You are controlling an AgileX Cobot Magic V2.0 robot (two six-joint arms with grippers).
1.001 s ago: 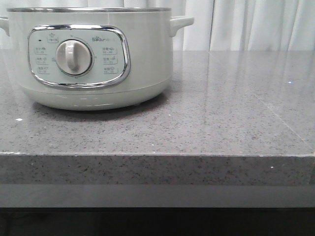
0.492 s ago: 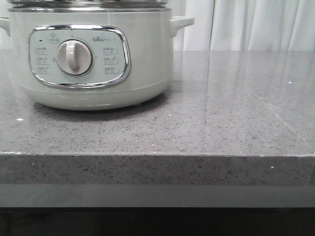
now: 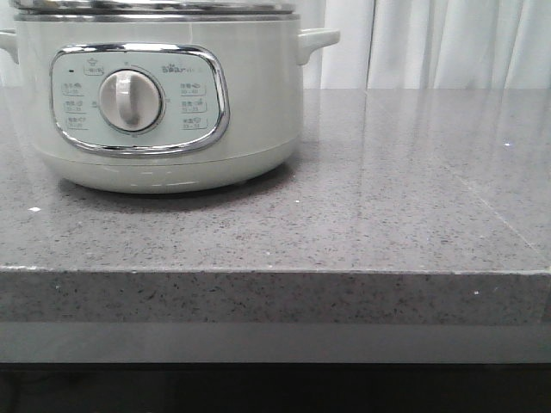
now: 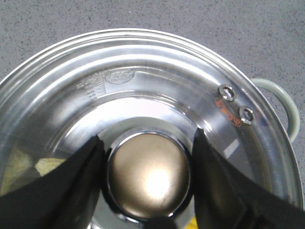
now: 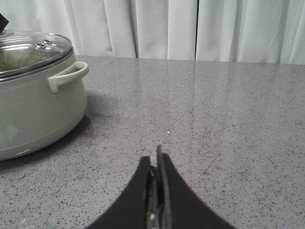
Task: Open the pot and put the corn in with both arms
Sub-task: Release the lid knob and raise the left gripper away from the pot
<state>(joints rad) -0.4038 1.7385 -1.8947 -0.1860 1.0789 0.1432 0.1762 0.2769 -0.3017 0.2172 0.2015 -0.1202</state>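
The pale grey-green pot (image 3: 258, 120) stands at the left of the counter, with a glass lid (image 3: 155, 7) on its metal rim. In the left wrist view my left gripper (image 4: 148, 135) straddles the lid's round metal knob (image 4: 147, 176), its black fingers (image 4: 86, 176) pressed against both sides. A small bright yellow patch (image 4: 189, 224) shows through the glass lid (image 4: 157, 76); I cannot tell whether it is the corn. My right gripper (image 5: 153, 152) hangs shut and empty over bare counter, to the right of the pot (image 5: 33, 109).
The grey speckled counter (image 3: 387, 198) runs right of the pot to a front edge (image 3: 275, 274). White curtains (image 5: 190, 28) hang behind. The pot's side handle (image 5: 66, 76) sticks out toward the right gripper.
Two seconds ago the pot's top was open in the front view. The lid has since come down into view and now sits lower, on the rim.
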